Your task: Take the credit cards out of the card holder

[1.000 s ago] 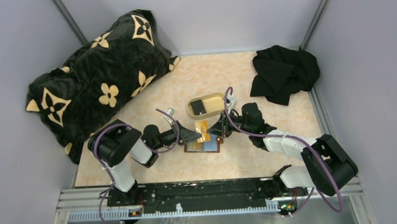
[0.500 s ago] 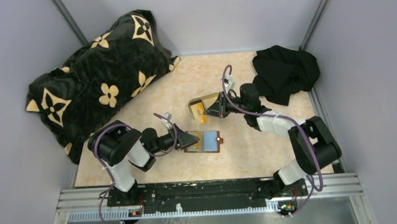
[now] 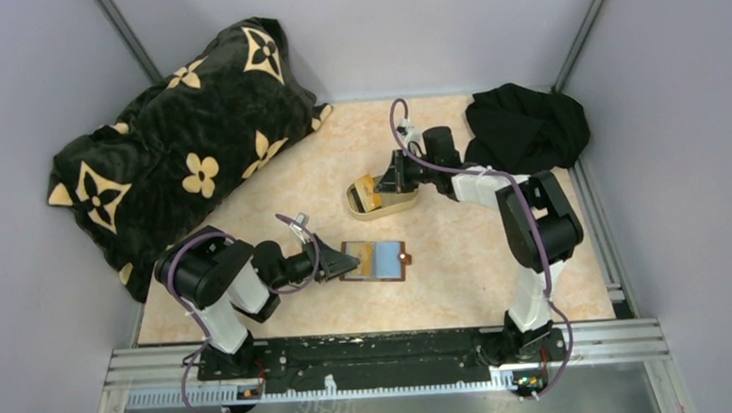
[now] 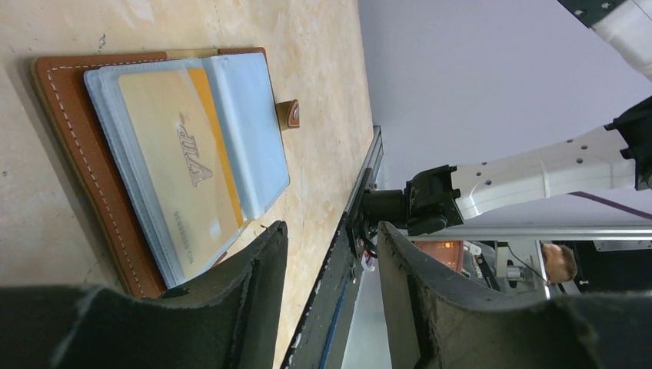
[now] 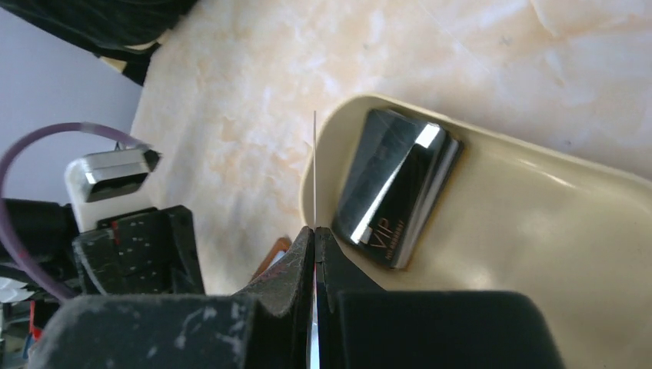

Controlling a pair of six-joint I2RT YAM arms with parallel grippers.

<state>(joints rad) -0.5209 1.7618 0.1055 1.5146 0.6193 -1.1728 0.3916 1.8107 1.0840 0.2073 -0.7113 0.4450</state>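
Presently the right gripper (image 5: 315, 231), clamped on an orange-tan card (image 5: 314, 169) over the tray (image 5: 538, 254), need only release it; the left gripper (image 4: 330, 231) stands parted, empty, beside the card holder (image 4: 69, 115), one gold card (image 4: 173, 154) inside.

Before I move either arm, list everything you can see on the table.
card holder: one, brown outside, pale blue inside, open flat mid-table
gold card: one, gold, in holder's sleeve
tray: one, tan oval, beyond holder
dark cards: stack, count unclear, black, in tray
orange card: one, orange, in right jaws over tray
cushion: one, black with tan flowers, far left
cloth: one, black, far right
table: one, beige marbled, under everything
left gripper: one, black, jaws open, empty, beside holder
right gripper: one, black, jaws shut on orange card
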